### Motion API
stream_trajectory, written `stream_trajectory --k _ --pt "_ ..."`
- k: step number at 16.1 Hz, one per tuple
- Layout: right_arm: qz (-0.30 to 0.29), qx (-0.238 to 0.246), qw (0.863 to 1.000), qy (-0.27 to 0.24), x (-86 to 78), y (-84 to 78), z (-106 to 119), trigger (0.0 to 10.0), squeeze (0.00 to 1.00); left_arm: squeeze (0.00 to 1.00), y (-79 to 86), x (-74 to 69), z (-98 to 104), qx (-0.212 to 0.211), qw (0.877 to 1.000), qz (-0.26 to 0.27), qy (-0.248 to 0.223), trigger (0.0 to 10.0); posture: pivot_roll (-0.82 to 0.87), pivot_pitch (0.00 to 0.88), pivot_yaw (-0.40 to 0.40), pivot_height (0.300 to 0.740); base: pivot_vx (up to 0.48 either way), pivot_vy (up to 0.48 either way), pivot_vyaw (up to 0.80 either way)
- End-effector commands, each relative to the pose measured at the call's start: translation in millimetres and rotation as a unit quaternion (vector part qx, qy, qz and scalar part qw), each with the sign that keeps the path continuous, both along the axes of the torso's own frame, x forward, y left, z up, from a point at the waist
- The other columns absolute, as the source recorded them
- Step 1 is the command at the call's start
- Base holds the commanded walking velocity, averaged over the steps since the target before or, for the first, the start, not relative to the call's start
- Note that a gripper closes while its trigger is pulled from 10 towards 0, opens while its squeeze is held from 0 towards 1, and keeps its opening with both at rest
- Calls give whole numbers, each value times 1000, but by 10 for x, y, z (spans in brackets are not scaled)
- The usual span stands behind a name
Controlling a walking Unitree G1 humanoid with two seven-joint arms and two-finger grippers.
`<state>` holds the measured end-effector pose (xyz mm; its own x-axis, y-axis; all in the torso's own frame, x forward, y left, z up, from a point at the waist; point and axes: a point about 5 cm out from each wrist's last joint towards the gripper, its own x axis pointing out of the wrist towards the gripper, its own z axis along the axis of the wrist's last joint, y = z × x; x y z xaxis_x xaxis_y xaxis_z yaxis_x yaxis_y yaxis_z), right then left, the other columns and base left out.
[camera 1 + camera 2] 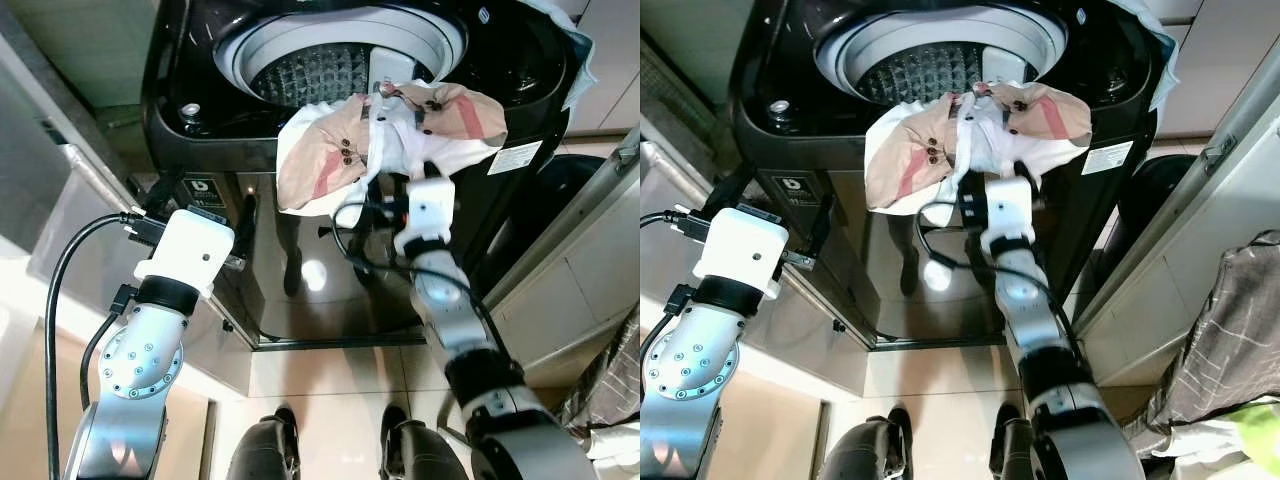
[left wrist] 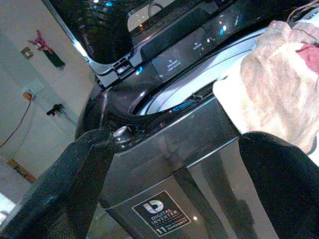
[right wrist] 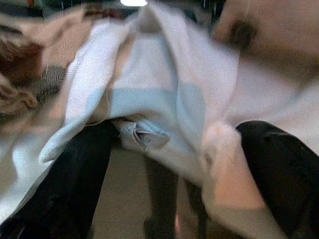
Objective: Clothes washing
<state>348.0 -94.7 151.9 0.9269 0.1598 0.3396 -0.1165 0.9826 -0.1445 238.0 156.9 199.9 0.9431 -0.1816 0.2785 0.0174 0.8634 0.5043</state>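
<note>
A beige and white garment with dark buttons and reddish stripes [image 1: 385, 135] lies bunched over the front rim of the glossy black top-loading washing machine [image 1: 200, 130]. Part of it rests at the edge of the perforated steel drum [image 1: 320, 72], and a large fold hangs down the front panel. The right gripper [image 1: 410, 165] is pushed up into the cloth from below. In the right wrist view its two black fingers [image 3: 75, 174] stand apart with fabric draped between and over them; the blur leaves it hard to say how firmly the cloth is caught, so the hold looks loose at best.

The left gripper [image 2: 174, 174] hovers with its fingers spread wide and holding nothing, beside the machine's front left corner near the dark "Digital Inverter" label [image 2: 162, 216].

The main risk is the hanging fold: most of the weight seems to sit outside the drum, so a weak lift could let the garment slide off the rim to the floor. The cloth could also snag on the rim, or wrap the right gripper's fingers and come back out with it.
</note>
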Motion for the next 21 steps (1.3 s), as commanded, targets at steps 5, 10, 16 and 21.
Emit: stream_trajectory --k 5,10,16,21 --pt "44 30 987 -153 13 241 799 10000 0 0 -19 -16 -4 -7 1000 9 -2 10000 165 213 64 740 0 0 0" --pt "47 31 971 -232 165 262 1409 10000 0 0 -81 182 11 -20 999 11 -23 10000 113 132 39 740 0 0 0" --pt "42 24 974 -223 -15 28 1123 10000 0 0 -177 397 23 -35 998 9 -47 10000 46 43 18 740 0 0 0" --pt "36 -9 988 -150 -401 -181 513 10000 0 0 -174 528 28 -33 998 3 -60 10000 1 1 41 740 0 0 0"
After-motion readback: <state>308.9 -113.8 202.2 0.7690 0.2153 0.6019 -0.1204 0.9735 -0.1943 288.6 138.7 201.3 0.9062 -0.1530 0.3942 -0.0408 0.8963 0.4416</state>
